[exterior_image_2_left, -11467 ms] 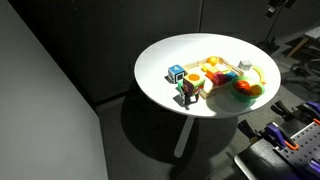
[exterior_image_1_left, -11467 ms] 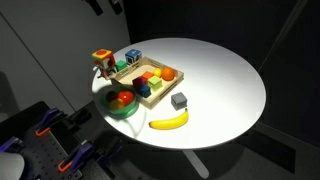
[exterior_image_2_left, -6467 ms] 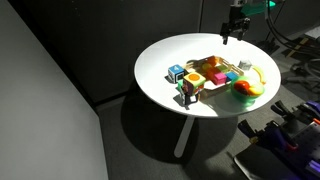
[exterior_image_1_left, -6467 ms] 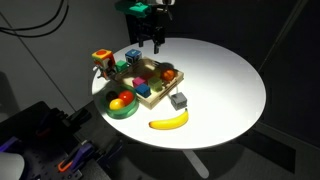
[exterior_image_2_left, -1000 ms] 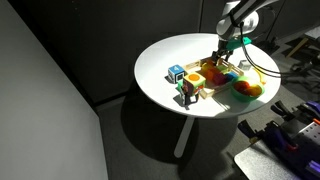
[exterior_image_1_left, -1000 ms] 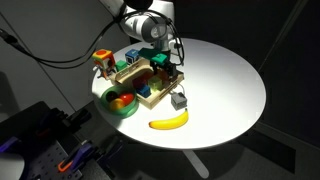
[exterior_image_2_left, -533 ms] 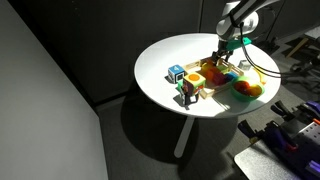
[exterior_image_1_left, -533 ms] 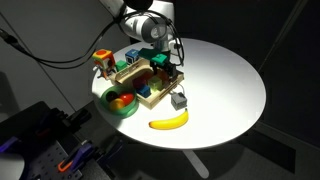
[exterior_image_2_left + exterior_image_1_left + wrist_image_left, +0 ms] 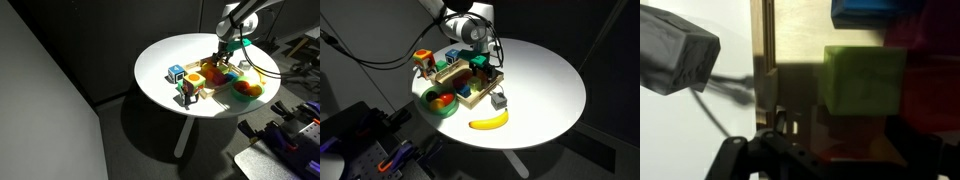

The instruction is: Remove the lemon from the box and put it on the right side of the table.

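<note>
The light-wood box [image 9: 450, 77] stands on the left part of the white table [image 9: 545, 80], holding coloured blocks. My gripper [image 9: 480, 68] is lowered into the box's far right end, also seen in the other exterior view as gripper [image 9: 222, 62] over the box [image 9: 207, 70]. In the wrist view the box wall [image 9: 765, 40] runs up the picture, with a green block [image 9: 862, 80] and a blue block [image 9: 875, 10] inside. The gripper [image 9: 830, 150] stands open, its space in deep shadow. I cannot make out the lemon; the gripper and its shadow cover that part.
A grey cube [image 9: 499, 100] lies just outside the box, close to the gripper, and shows in the wrist view as the grey cube [image 9: 675, 50]. A banana [image 9: 488, 121] lies near the front edge. A green bowl [image 9: 440, 102] of fruit and a small toy [image 9: 422, 62] flank the box.
Since the oldest frames the arm has come in and descended from above the box into it. Over the last second nothing has visibly moved.
</note>
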You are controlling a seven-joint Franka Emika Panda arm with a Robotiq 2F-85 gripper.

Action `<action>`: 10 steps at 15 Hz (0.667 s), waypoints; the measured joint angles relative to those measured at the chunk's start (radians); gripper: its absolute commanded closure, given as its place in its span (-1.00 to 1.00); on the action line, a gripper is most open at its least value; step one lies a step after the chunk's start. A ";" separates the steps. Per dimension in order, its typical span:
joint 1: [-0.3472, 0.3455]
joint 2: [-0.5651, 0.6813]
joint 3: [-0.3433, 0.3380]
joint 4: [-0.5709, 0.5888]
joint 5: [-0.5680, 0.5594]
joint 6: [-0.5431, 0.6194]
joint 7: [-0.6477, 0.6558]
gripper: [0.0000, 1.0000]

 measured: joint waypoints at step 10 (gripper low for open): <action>0.003 0.006 0.000 -0.001 -0.002 -0.033 -0.001 -1.00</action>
